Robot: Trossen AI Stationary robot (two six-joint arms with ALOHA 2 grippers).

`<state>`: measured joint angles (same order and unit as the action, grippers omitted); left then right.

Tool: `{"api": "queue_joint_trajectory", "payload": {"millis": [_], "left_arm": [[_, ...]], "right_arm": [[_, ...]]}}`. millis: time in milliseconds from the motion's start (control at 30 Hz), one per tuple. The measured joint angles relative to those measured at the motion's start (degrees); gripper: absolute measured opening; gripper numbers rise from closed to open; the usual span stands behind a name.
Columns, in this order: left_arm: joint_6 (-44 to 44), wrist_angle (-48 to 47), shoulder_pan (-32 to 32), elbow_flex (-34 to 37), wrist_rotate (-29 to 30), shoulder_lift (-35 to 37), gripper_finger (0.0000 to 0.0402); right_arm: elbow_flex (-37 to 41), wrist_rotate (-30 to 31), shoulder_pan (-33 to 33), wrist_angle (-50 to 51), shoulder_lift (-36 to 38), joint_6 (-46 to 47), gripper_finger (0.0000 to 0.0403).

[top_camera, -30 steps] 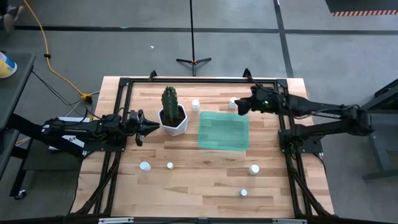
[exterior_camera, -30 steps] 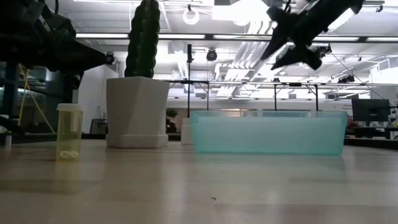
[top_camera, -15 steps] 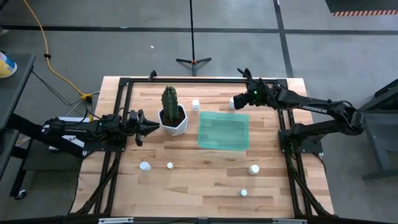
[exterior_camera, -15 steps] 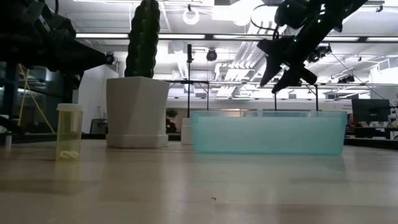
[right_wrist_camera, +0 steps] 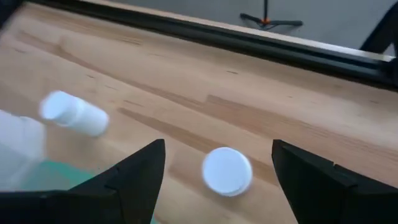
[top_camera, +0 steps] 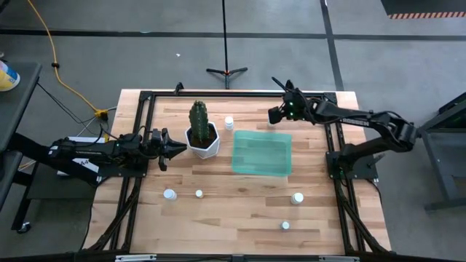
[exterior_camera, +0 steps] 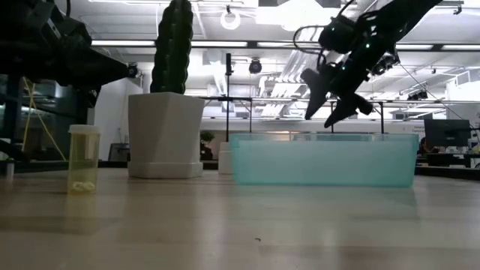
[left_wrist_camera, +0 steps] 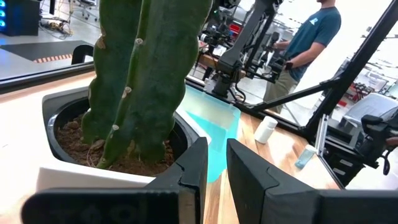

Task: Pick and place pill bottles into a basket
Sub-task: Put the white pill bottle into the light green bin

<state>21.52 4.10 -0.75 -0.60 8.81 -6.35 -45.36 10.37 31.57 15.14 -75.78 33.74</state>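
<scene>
Reaching toward pill bottle: right gripper (right_wrist_camera: 219,163) high over far right of table, fingers wide apart, nothing held. White-capped bottle (right_wrist_camera: 227,170) stands right below, between fingers. Another bottle (right_wrist_camera: 74,114) stands upright further left. Basket (top_camera: 261,153) just near of gripper, no bottles seen in it. Other bottles (top_camera: 170,194) sit along near side of table. Left gripper (top_camera: 169,148) waits beside cactus pot (top_camera: 203,140), fingers nearly together, nothing held. Step looks like lining up first grab. Next: go straight down, squeeze cap, lift, carry to basket.
</scene>
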Motion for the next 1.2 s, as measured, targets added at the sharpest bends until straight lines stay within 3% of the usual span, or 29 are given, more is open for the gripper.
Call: {"api": "queue_joint_trajectory", "payload": {"millis": [467, 1200], "left_arm": [[0.0, -0.9, 0.0, 0.0, 2.3, 0.0, 0.0097], [0.0, -1.2, 0.0, 0.0, 2.5, 0.0, 0.0097]], "right_arm": [[0.1, -0.3, -0.1, -2.2, -10.2, 2.4, 0.0286], [0.1, -0.4, -0.1, -3.1, -11.7, -0.7, 0.0286]]}}
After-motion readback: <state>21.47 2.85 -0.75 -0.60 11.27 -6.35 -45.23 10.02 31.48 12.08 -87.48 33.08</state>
